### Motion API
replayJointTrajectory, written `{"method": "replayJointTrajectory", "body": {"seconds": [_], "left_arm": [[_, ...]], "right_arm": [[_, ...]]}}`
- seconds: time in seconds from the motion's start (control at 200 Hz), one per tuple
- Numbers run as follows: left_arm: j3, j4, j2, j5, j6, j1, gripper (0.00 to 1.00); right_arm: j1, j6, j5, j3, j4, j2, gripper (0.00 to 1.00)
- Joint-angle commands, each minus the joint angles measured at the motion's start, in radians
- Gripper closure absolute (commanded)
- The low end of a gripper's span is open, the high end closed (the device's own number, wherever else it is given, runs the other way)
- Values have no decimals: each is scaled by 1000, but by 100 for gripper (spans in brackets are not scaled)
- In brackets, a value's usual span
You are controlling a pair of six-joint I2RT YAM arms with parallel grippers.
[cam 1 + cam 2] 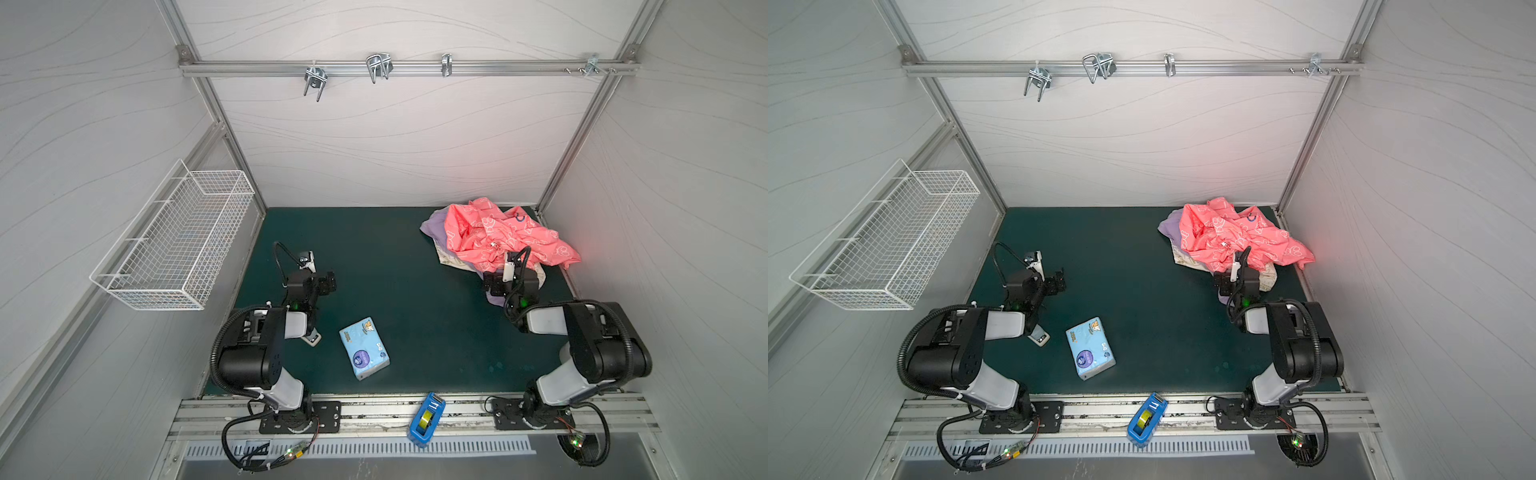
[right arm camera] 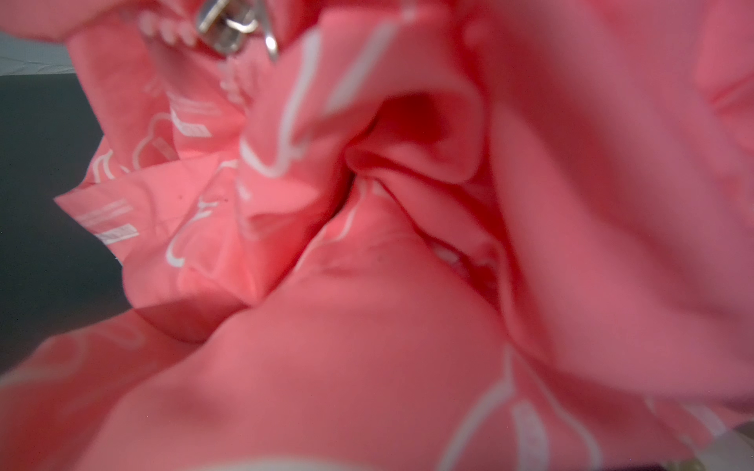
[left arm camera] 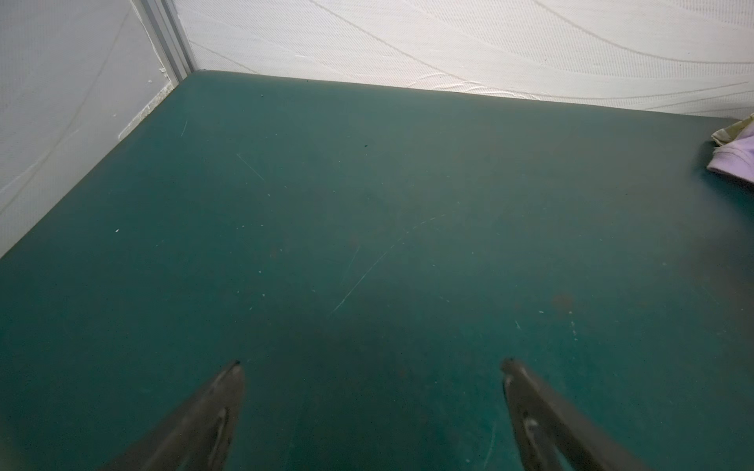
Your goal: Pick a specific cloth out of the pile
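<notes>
While the right end effector (image 1: 500, 276) sat against the near edge of the pile (image 1: 511, 239), spread wide with its fingers lost among pink folds and nothing visibly held, closing there would probably have caught the wrong fabric. The cloth (image 1: 432, 227) lay under the pile, its lilac showing along the pile's edge toward the left arm. Pinching only that bare edge and drawing it out low looked wiser. Well apart from the pile, the left end effector (image 3: 371, 363) hung wide open and empty over the desk (image 3: 367, 204).

On mat (image 1: 374, 257): pile (image 1: 505, 235) far right, cloth (image 1: 432, 227) beneath, poking out left; tissue pack (image 1: 365, 348) front-centre.
</notes>
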Motion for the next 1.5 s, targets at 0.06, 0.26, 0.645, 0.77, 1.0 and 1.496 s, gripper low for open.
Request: {"method": "replayJointTrajectory", "body": {"seconds": [0.06, 0.26, 0.645, 0.77, 1.0, 1.496], "left_arm": [[10, 20, -4, -3, -1, 3, 1], [10, 20, -4, -2, 0, 2, 1], [10, 21, -4, -1, -1, 4, 1], [10, 20, -4, -1, -1, 4, 1], [10, 20, -2, -1, 0, 3, 1], [55, -235, -217, -64, -30, 1, 2]], "right_arm": [[1, -5, 10, 6, 24, 1, 1], [-1, -4, 10, 6, 22, 1, 1], [1, -6, 10, 8, 21, 2, 1], [-2, -5, 10, 8, 19, 2, 1], [-1, -5, 10, 8, 21, 3, 1], [49, -20, 151, 65, -218, -153, 1]]}}
